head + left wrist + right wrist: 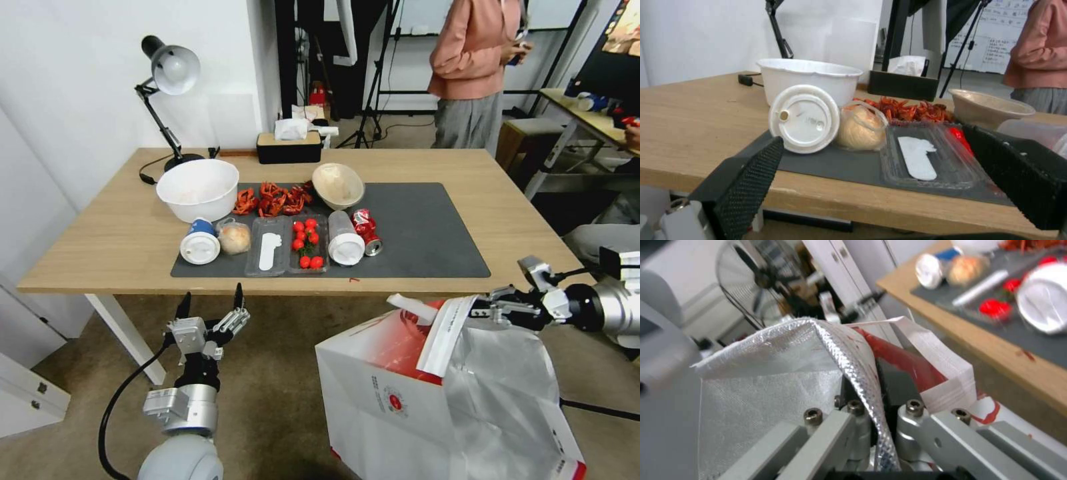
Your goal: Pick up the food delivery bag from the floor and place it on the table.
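One food delivery bag, rim clamped in right gripper; left gripper agape.

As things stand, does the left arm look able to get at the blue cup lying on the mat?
Probably yes: the left tool hovers open just off the table edge, facing the blue cup, nothing between.
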Robot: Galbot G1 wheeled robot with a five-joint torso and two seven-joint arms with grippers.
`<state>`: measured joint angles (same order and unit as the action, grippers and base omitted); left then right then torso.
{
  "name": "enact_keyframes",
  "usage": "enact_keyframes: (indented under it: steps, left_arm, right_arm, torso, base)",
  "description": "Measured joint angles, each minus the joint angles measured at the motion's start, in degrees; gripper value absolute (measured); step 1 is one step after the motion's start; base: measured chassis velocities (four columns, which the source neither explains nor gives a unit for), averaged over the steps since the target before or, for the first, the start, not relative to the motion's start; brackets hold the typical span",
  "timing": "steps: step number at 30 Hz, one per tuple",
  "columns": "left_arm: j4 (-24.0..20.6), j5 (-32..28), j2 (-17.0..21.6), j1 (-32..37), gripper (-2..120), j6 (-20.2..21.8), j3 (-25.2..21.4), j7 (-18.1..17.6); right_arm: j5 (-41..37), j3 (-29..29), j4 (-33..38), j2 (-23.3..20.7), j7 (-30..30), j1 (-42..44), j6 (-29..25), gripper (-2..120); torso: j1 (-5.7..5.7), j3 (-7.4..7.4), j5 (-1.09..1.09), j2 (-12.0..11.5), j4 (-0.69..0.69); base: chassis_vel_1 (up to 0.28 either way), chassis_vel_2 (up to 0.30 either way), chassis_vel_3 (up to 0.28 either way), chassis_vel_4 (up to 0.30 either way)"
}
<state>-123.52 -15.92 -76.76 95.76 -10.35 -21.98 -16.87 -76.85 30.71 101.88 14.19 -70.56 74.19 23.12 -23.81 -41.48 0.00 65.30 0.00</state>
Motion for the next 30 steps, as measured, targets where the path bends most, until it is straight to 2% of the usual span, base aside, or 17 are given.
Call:
enact_keyframes:
  steps: [6,12,14,16,20,24,25,30]
  left_arm:
    - [-0.4,0.0,-0.2,0.0,100,-0.1,-0.4,-0.2]
    - [-0.7,0.0,-0.3,0.2,100,-0.1,-0.6,-0.4]
    - [-0.7,0.0,-0.3,0.2,100,-0.1,-0.6,-0.4]
    - [-0.7,0.0,-0.3,0.3,100,-0.1,-0.7,-0.4]
    - [-0.7,0.0,-0.3,0.3,100,-0.1,-0.7,-0.4]
    - [-0.7,0.1,-0.1,0.3,100,-0.1,-0.6,-0.5]
    - [-0.7,0.1,-0.1,0.3,100,-0.1,-0.6,-0.5]
    - [-0.6,0.6,-0.1,0.6,100,-0.2,-0.3,-0.5]
  right_arm:
    - [-10.0,0.7,1.7,-5.1,1.2,-0.5,1.0,0]
    - [-18.1,1.9,3.6,-7.9,3.9,-1.6,1.2,0]
    - [-19.6,2.0,4.1,-8.1,4.6,-1.8,1.2,0]
    - [-25.3,2.8,6.1,-7.9,7.7,-2.5,0.6,0]
    - [-28.6,3.5,7.0,-7.3,10.4,-3.4,-0.1,0]
    - [-34.0,4.7,8.4,-5.4,18.0,-4.7,-2.9,0]
    - [-34.0,4.7,8.4,-5.4,18.0,-4.7,-2.9,0]
    - [-37.3,5.5,10.2,-3.0,27.0,-5.1,-6.4,0]
  torso:
    - [0.01,0.02,0.00,0.0,0.00]
    - [0.03,0.04,0.00,-0.1,0.00]
    - [0.03,0.04,-0.01,-0.1,0.00]
    - [0.04,0.05,-0.01,-0.1,0.00]
    - [0.04,0.05,0.00,-0.1,0.00]
    - [0.05,0.06,0.00,-0.1,0.00]
    - [0.05,0.06,0.00,-0.1,0.00]
    - [0.05,0.07,0.01,-0.1,0.00]
  base:
    - [0.000,0.000,0.000,0.000]
    - [0.000,0.000,0.000,0.000]
    - [0.000,0.000,0.000,0.000]
    - [0.000,0.000,0.000,0.000]
    - [0.000,0.000,0.000,0.000]
    - [0.000,0.000,0.000,0.000]
    - [0.000,0.000,0.000,0.000]
    - [0.000,0.000,0.000,0.000]
